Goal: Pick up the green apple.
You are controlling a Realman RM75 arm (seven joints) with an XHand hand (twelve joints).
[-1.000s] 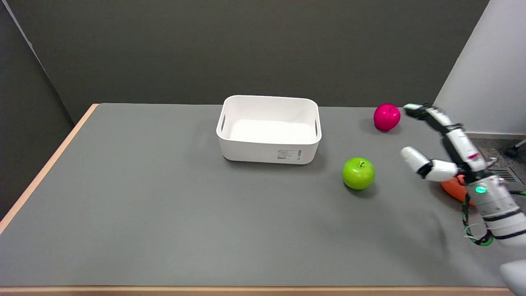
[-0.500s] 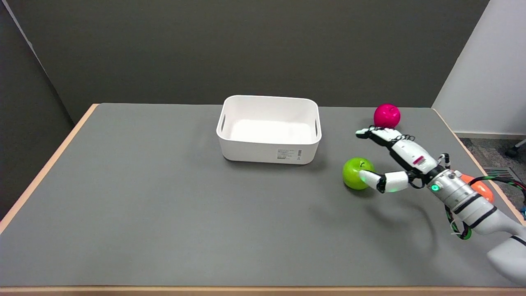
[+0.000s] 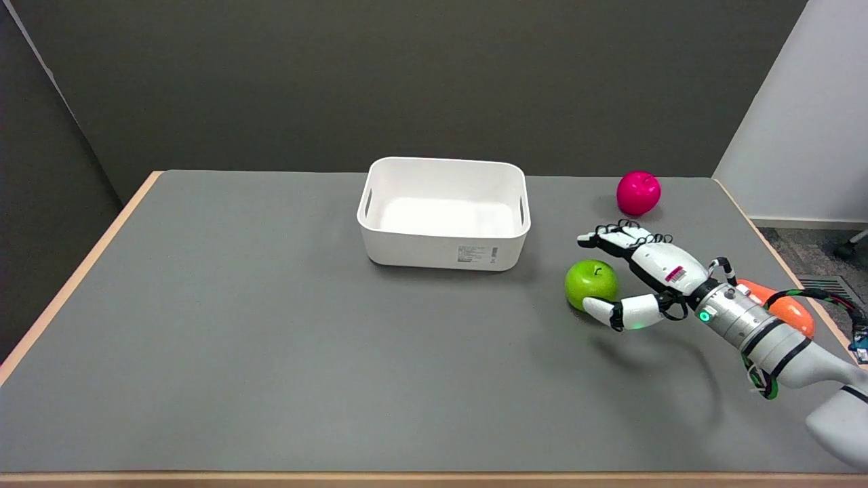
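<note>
Green apple: I see the green apple point(image 3: 590, 285) sitting on the grey table point(image 3: 271, 352), right of the white bin point(image 3: 444, 213) and nearer than it.
Right hand: my right hand point(image 3: 641, 278) is spread wide and grips nothing; it cups the apple from the right, thumb at the near side, fingers point(image 3: 603, 238) over the far side. I can't tell if anything touches.
Other items: a pink apple point(image 3: 638, 192) sits far right; an orange object point(image 3: 780, 313) lies behind my wrist.
</note>
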